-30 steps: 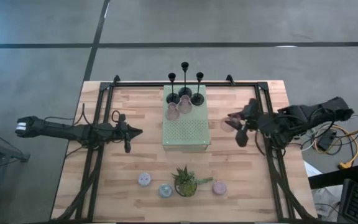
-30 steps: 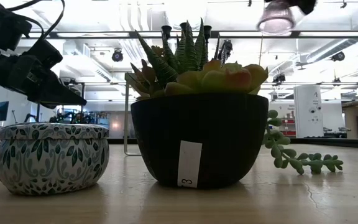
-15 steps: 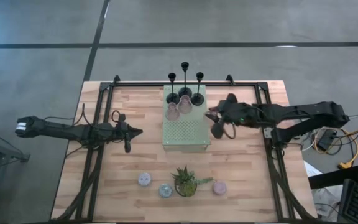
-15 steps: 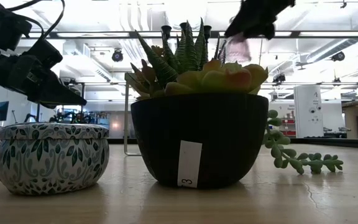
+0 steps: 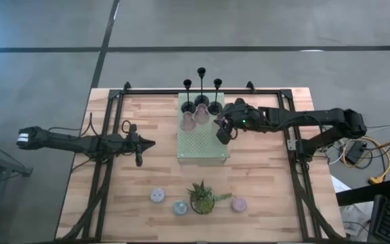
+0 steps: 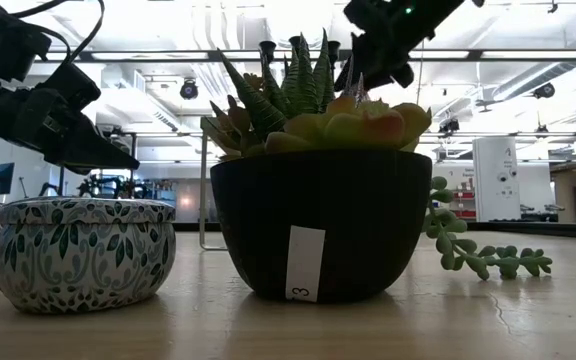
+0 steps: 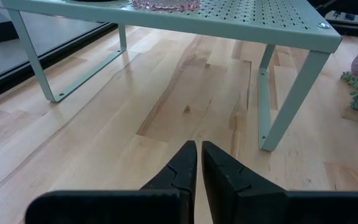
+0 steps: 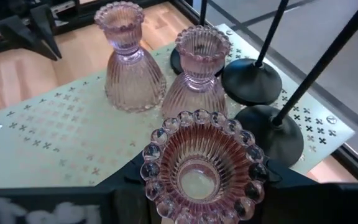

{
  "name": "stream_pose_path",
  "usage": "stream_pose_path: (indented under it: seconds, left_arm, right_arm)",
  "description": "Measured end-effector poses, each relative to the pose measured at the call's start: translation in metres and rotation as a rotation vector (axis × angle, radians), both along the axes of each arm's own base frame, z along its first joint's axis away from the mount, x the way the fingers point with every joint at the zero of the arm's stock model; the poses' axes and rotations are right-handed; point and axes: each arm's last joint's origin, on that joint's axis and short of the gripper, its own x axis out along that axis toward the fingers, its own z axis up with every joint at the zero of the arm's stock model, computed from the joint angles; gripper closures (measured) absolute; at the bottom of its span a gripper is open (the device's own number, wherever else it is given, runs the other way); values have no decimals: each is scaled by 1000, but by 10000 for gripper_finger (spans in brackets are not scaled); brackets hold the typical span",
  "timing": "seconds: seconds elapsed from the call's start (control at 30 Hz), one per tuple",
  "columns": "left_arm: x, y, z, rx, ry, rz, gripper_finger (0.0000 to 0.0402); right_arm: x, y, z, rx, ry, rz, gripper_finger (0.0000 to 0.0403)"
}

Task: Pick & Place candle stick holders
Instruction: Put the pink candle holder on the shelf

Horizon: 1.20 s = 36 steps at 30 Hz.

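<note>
Three black stemmed sticks stand on their round bases at the far end of the pale green perforated mat, a low shelf on legs. Two pink glass holders stand upright in front of them. My right gripper is over the mat's right part, shut on the third pink glass holder. My left gripper waits shut, left of the mat, above the table. Three pastel cups sit near the front edge. My right gripper pinches the pink holder between its two fingers, one on each side of its body just below the beaded rim. The rim hides the contact. The fingers slant down from the table's right. The holder sits clear above the mat, its open mouth up.
A spiky green plant in a dark pot stands between the cups at the front. Black frame rails run along both sides of the table. The mat's near half is bare. The two standing pink holders are just ahead of the held one.
My right gripper has carried the pink holder toward the table's left, from right of the mat to over the mat's right part, and has come lower. It has stayed shut on the holder.
</note>
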Motion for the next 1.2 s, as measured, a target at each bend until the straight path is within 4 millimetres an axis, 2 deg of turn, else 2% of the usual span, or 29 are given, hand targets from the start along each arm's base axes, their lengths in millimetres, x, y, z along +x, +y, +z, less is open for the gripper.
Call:
stream_pose_path:
  seconds: [0.6,1.2]
  left_arm:
    - [0,0,0,0,0,0,371]
    - [0,0,0,0,0,0,371]
  right_arm:
    - [19,-20,-19,29,6,-3,280]
    - [20,-22,-28,39,30,-24,280]
